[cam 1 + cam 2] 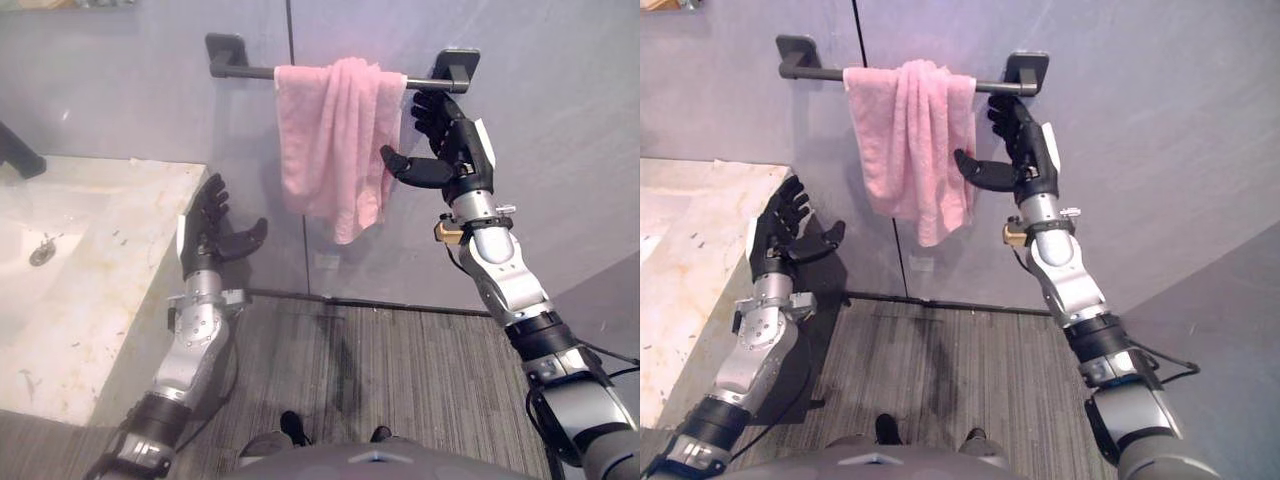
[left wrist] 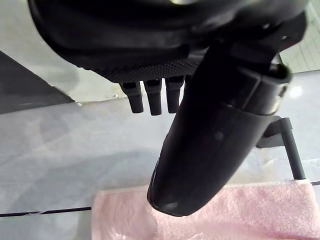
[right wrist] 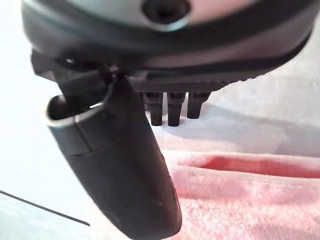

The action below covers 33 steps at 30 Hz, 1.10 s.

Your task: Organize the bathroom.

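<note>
A pink towel (image 1: 333,145) is hanging bunched over the dark wall rail (image 1: 245,71). The right hand (image 1: 450,145) is hovering just beside it, fingers open; the left hand (image 1: 208,225), open too, is waiting near the sink counter (image 1: 110,270).

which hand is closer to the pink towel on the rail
Right. The right hand is raised beside the pink towel at its right edge, thumb reaching toward it, fingers open. The left hand hangs lower, off to the towel's left by the counter, also open.

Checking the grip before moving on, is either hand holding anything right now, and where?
Nothing is held. The right hand is open beside the pink towel on the towel bar; the left hand is open, apart.
</note>
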{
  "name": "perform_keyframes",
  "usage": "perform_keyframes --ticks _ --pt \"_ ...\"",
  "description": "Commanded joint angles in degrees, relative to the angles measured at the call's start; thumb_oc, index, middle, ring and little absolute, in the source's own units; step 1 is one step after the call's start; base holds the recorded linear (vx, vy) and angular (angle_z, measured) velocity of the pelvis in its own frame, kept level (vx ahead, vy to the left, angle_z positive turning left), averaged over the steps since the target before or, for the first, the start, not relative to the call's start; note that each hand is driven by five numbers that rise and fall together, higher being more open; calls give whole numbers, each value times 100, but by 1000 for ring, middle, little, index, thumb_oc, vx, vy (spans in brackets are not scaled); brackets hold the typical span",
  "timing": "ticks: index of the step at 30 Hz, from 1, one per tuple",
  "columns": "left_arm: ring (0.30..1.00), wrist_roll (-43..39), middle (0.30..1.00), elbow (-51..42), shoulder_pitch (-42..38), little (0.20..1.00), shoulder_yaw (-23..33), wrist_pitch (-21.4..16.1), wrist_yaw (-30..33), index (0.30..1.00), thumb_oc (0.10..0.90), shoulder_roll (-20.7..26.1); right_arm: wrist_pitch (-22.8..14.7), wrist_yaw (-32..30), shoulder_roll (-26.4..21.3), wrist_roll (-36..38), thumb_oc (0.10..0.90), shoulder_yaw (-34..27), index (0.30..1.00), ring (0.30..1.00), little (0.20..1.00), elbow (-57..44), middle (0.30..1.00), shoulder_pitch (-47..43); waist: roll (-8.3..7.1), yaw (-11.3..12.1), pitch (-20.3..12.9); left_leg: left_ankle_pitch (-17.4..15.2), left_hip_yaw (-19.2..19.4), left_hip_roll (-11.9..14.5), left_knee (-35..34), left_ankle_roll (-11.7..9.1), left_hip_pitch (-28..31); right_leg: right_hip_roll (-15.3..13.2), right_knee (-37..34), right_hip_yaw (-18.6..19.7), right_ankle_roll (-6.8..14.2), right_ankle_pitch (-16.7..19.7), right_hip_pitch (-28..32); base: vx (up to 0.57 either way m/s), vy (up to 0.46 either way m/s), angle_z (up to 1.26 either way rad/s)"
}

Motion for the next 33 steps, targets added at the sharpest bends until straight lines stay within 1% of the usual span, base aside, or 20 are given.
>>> perform_keyframes --ticks 1,3,5,6,7,10,15,20,21,25,28,33 --pt "900 101 900 -263 -269 900 -97 -574 -31 900 800 235 -421 -20 -224 195 800 -41 900 900 900 278 900 -1061 -166 110 -541 -467 158 125 246 -180 273 50 67 139 163 216 -515 7 -1 6" --pt "900 81 900 -254 -262 900 -95 -586 -43 900 800 246 -470 7 -241 253 800 -58 900 900 900 362 900 -1085 -169 121 -538 -473 151 128 253 -181 272 42 78 128 165 213 -512 6 -1 6" --pt "900 61 900 -249 -245 900 -102 -603 -69 900 800 257 -507 -11 -249 296 756 -67 834 834 834 424 834 -1109 -169 142 -530 -472 133 126 263 -182 272 30 90 112 166 211 -499 9 -1 7" --pt "900 63 900 -260 -240 900 -94 -598 -87 900 800 267 -502 23 -243 304 761 -90 841 841 841 454 841 -1114 -167 155 -525 -476 126 124 264 -179 276 25 96 99 166 213 -494 3 -1 6" --pt "900 67 900 -251 -235 900 -98 -606 -96 900 800 271 -493 90 -248 344 800 -100 900 900 900 490 900 -1132 -170 162 -525 -475 125 125 265 -180 277 20 92 84 167 218 -488 3 -1 5" --pt "900 42 900 -223 -242 900 -103 -621 -136 900 800 273 -422 232 -259 508 800 -40 900 900 900 610 900 -1213 -177 191 -525 -476 118 123 273 -181 272 0 101 52 169 221 -485 5 1 3" --pt "900 48 900 -205 -248 900 -145 -659 -142 900 800 251 -176 520 -236 600 800 132 900 900 900 602 900 -1330 -184 209 -505 -473 121 123 273 -180 272 -10 123 23 164 227 -512 0 0 0" --pt "900 71 900 -169 -270 900 -167 -670 -121 900 800 249 -179 535 -254 552 800 159 900 900 900 613 900 -1344 -201 204 -490 -481 123 128 282 -178 281 -29 160 11 171 226 -518 0 0 0" --pt "900 71 900 -157 -282 900 -168 -672 -123 900 800 255 -142 593 -261 657 800 159 900 900 900 639 900 -1360 -204 204 -489 -480 123 129 277 -180 288 -31 161 5 175 229 -517 0 0 0" --pt "900 80 900 -137 -309 900 -193 -679 -130 900 800 266 -77 667 -272 591 800 187 900 900 900 685 900 -1403 -208 208 -486 -480 124 134 285 -182 288 -50 173 -12 180 237 -523 0 0 0" --pt "900 86 900 -121 -309 900 -200 -682 -137 900 800 278 112 907 -335 829 800 222 900 900 900 778 900 -1504 -222 227 -487 -489 130 141 302 -184 288 -61 185 -22 179 235 -524 0 0 0" --pt "900 71 900 -76 -328 900 -223 -676 -188 900 800 285 177 1109 -426 929 800 302 900 900 900 1054 900 -1696 -244 269 -482 -495 128 146 332 -189 279 -78 220 -39 178 228 -528 0 0 0"
